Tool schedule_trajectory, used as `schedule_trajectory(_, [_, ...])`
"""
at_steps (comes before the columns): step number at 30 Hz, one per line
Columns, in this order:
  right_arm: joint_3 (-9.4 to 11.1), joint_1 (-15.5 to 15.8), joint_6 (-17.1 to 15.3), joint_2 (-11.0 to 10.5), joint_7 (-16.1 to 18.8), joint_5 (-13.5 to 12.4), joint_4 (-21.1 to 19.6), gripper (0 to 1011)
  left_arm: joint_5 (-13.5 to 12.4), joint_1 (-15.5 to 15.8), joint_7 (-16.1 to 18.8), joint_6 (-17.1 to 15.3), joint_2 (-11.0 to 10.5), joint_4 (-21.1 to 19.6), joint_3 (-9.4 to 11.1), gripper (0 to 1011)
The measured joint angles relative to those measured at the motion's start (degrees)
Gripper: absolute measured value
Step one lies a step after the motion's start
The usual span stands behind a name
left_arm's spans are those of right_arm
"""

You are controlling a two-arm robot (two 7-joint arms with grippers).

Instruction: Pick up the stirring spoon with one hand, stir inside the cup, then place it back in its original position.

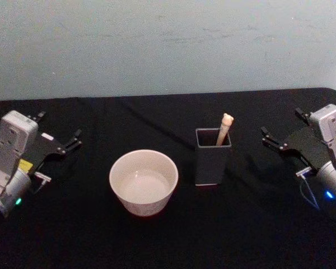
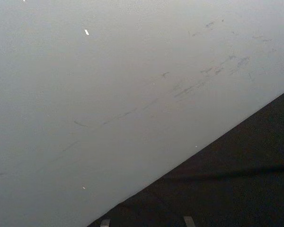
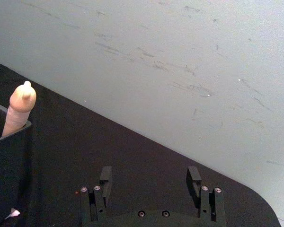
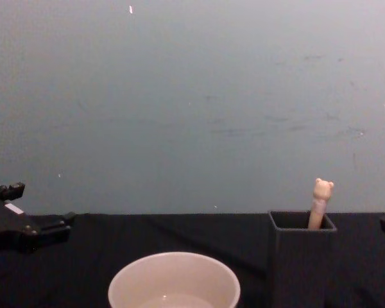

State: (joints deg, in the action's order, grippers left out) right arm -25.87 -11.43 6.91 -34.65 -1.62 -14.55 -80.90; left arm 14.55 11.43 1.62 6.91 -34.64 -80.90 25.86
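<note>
My left gripper (image 1: 59, 125) sits at the left edge of the black surface (image 1: 73, 235), its jaws spread wide and empty. To its right, near the middle, the cup (image 1: 140, 204) stands upright. Just right of the cup is a dark square holder (image 1: 213, 165). The stirring spoon (image 1: 224, 128) stands in it, close to vertical, with its bear-head knob above the rim. At the right edge is my right gripper (image 1: 281, 122), jaws wide and empty. The spoon lies to that gripper's left. I judge the right arm nearer, since the cup sits between the left arm and the holder.
</note>
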Motion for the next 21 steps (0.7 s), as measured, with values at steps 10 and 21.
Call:
schedule_trajectory(10, [0.0,0.0,0.0,0.0,0.0,0.0,0.0,1000,0.0,0.0,0.0,0.0,0.0,0.0,0.0,1001])
schedule_trajectory(21, [0.0,0.0,-0.01,0.0,0.0,0.0,0.0,1002,0.0,0.0,0.0,0.0,0.0,0.0,0.0,1002])
